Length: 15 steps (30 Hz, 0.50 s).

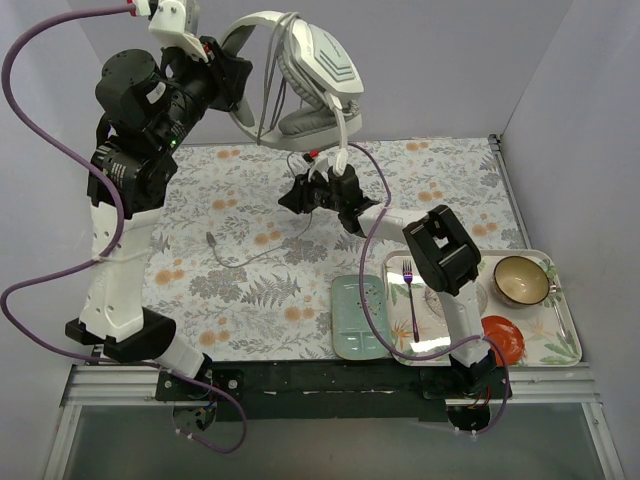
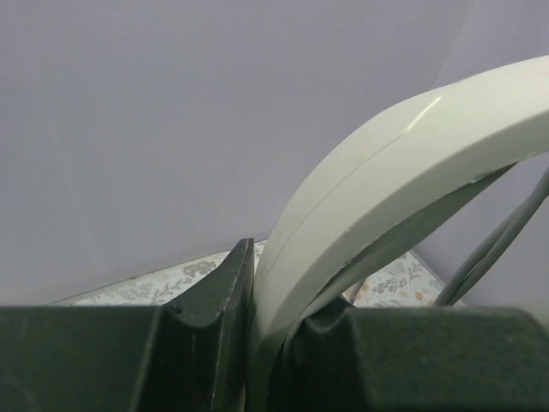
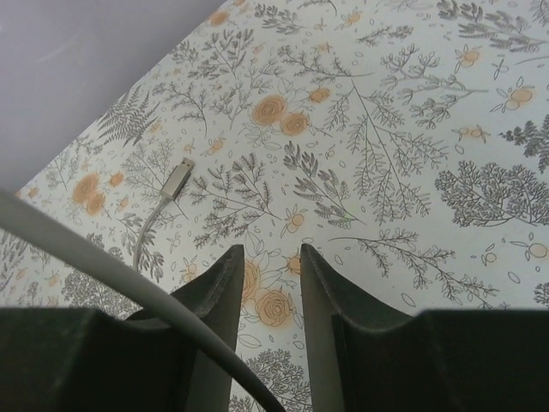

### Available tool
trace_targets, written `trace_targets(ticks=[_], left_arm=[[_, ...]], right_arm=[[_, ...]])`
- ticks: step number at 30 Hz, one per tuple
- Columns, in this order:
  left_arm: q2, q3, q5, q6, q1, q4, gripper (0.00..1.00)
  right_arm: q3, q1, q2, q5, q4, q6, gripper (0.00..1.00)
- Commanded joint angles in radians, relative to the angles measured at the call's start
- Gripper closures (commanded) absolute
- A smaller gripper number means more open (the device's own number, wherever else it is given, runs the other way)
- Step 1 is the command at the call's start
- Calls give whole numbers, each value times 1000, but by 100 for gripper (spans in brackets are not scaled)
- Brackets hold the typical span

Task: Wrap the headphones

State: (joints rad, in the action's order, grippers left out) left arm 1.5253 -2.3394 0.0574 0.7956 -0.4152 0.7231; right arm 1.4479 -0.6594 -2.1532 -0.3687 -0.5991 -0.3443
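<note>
- Left gripper is clenched on the smooth white headband, holding one pair of headphones aloft at the table's back, arch sideways, two grey padded cups hanging.
- Right gripper: jaws narrowly apart, nothing between the tips.
- One thin grey cord crosses its finger and droops to the floral cloth.
- One flat metal plug lies pointing back-left.

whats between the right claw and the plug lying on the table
Only bare floral tablecloth lies between the right claw and the plug. The right wrist view shows this stretch plainly.
</note>
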Motion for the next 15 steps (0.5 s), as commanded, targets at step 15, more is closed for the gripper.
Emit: trace_targets(ticks=[15], left_arm=[[101, -182, -300, 189, 26, -105, 100]], right_arm=[[161, -103, -73, -46, 361, 99, 99]])
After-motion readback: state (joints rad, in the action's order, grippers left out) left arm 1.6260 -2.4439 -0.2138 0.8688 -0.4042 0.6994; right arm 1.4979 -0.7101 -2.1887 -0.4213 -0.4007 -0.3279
